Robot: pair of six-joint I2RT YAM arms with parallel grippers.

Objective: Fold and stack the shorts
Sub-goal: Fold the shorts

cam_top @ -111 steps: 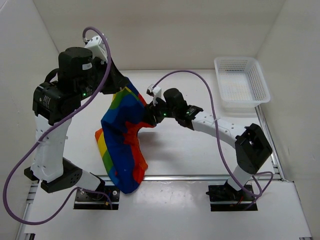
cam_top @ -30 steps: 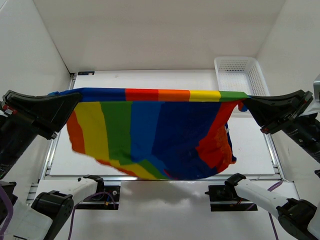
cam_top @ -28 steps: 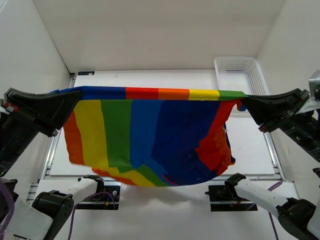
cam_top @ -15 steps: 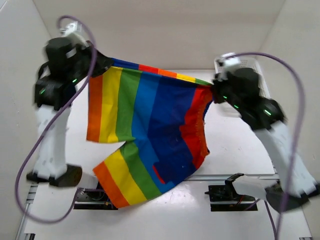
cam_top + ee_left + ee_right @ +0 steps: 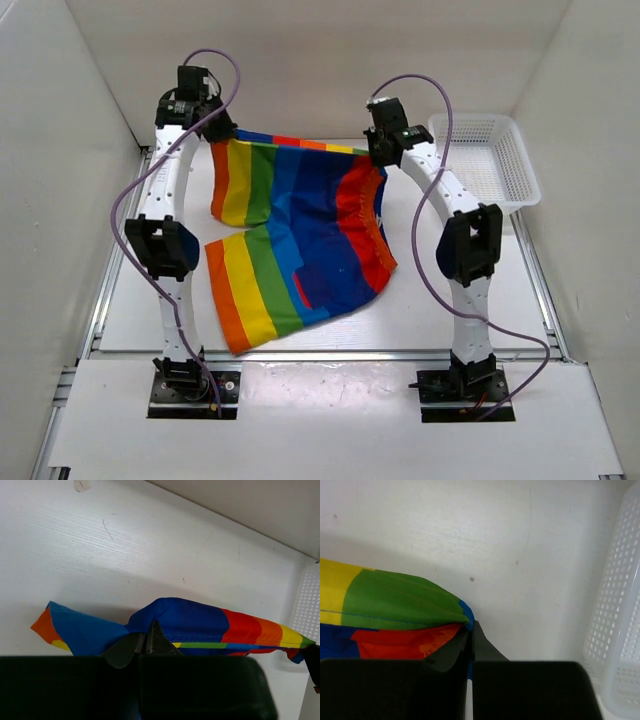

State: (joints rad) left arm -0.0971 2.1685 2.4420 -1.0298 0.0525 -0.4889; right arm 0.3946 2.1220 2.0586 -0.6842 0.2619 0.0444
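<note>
Left end effector [image 5: 146,640]: clamped on shorts [image 5: 300,240] corner.
Right end effector [image 5: 471,639]: clamped on opposite corner.
Visible from above: both grips.

Over in the far right corner, the white mesh basket [image 5: 484,168] sits flat on the white table [image 5: 500,290], close by the right wall [image 5: 585,150], a metal rail [image 5: 350,354] lining the near edge.

no readable text, labels or numbers
</note>
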